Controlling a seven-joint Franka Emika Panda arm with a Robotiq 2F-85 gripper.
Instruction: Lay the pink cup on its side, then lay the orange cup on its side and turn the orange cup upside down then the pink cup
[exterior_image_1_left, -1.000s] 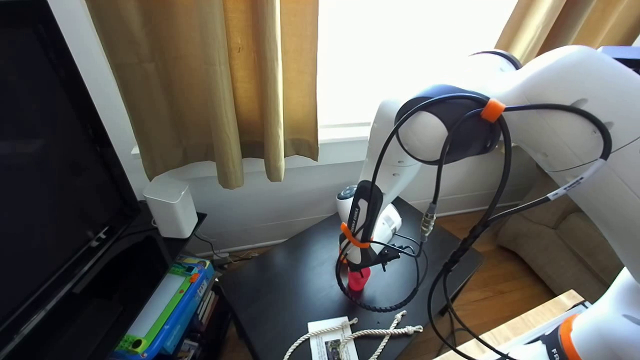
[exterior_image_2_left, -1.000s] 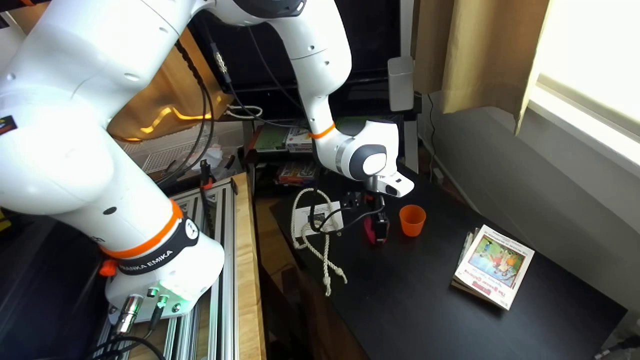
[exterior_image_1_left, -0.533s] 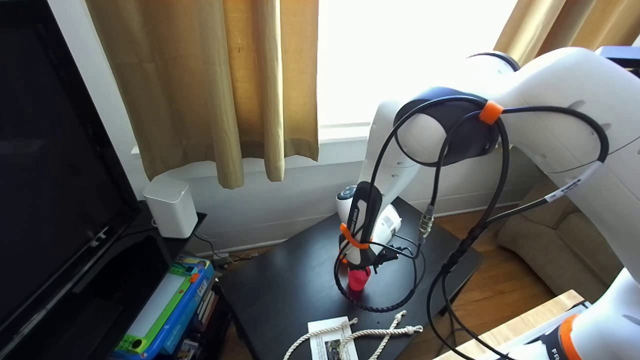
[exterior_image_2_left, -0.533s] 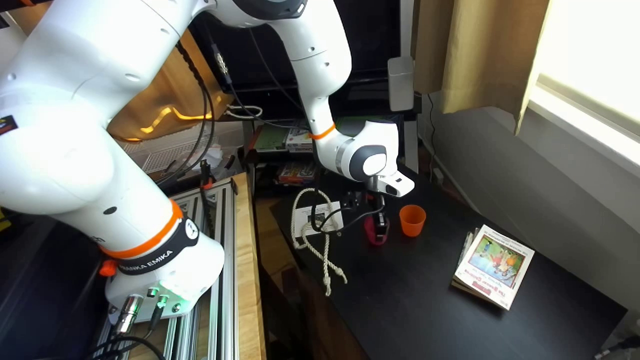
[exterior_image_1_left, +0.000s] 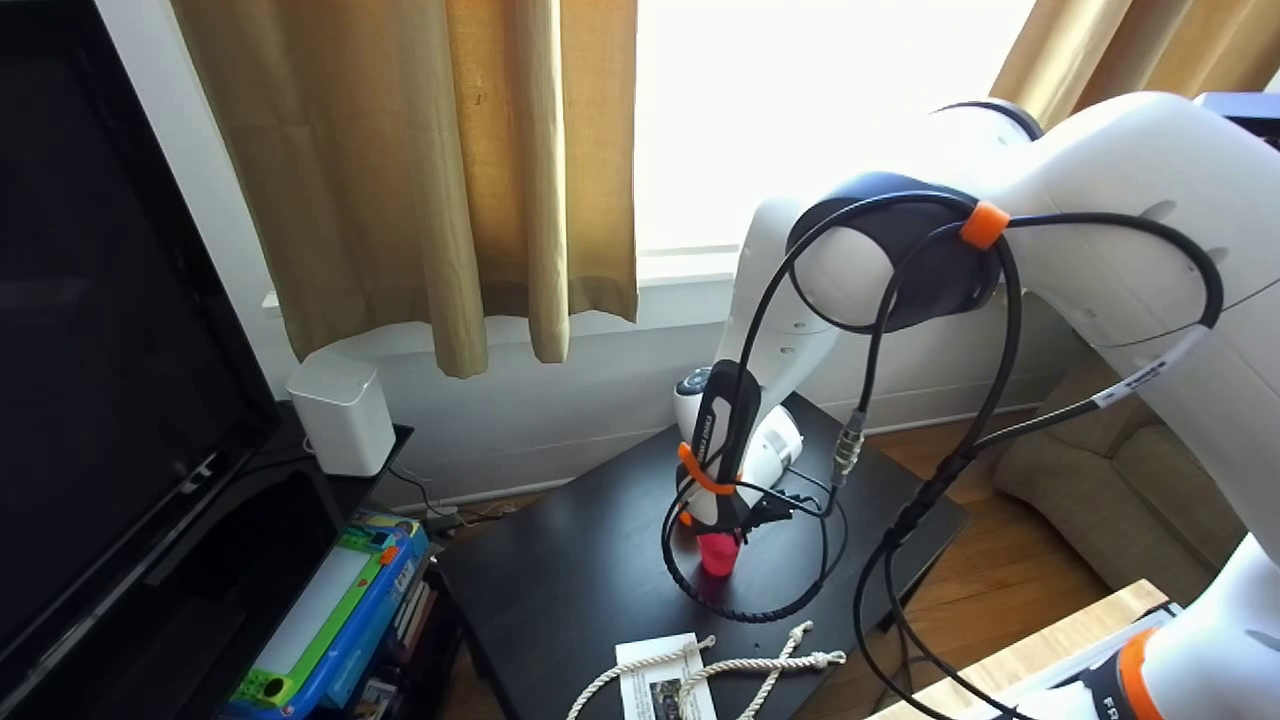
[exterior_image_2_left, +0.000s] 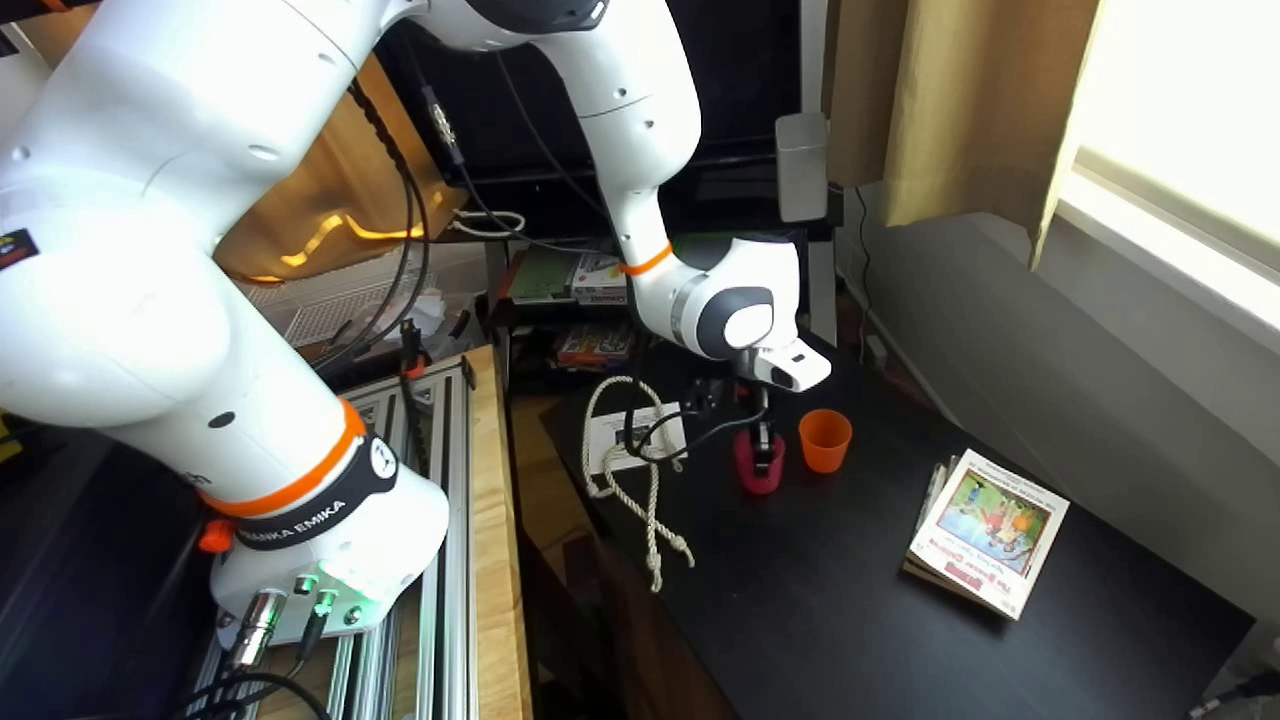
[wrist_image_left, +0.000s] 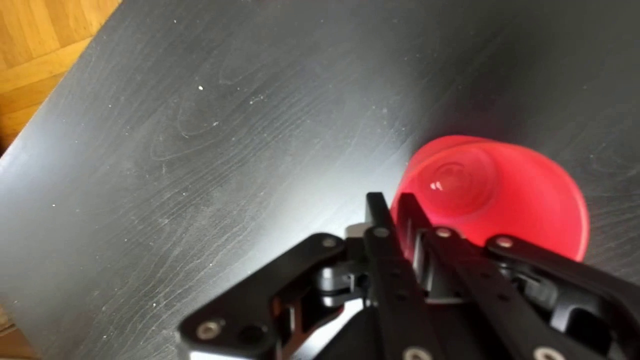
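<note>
The pink cup (wrist_image_left: 530, 195) has its mouth up in the wrist view, with its inner floor showing. My gripper (wrist_image_left: 391, 200) is shut on its wall: one finger is inside the cup and the other is outside. In both exterior views the pink cup (exterior_image_2_left: 758, 485) (exterior_image_1_left: 718, 555) is under the arm's wrist, roughly upright; whether its base touches the table cannot be told. Just beside it an orange cup (exterior_image_2_left: 825, 445) stands upright, mouth up. The wrist view does not include the orange cup.
A black table (exterior_image_2_left: 840, 590) carries everything. Knotted white rope (exterior_image_2_left: 652, 500) lies over a white card (exterior_image_2_left: 600, 435) near the cups. A small stack of books (exterior_image_2_left: 988, 530) lies further along. A loop of cable (exterior_image_1_left: 760, 612) hangs low round the gripper.
My gripper's fingers have drawn together onto the pink cup's wall. The cup has shifted slightly towards the orange cup, which has stayed where it was.
</note>
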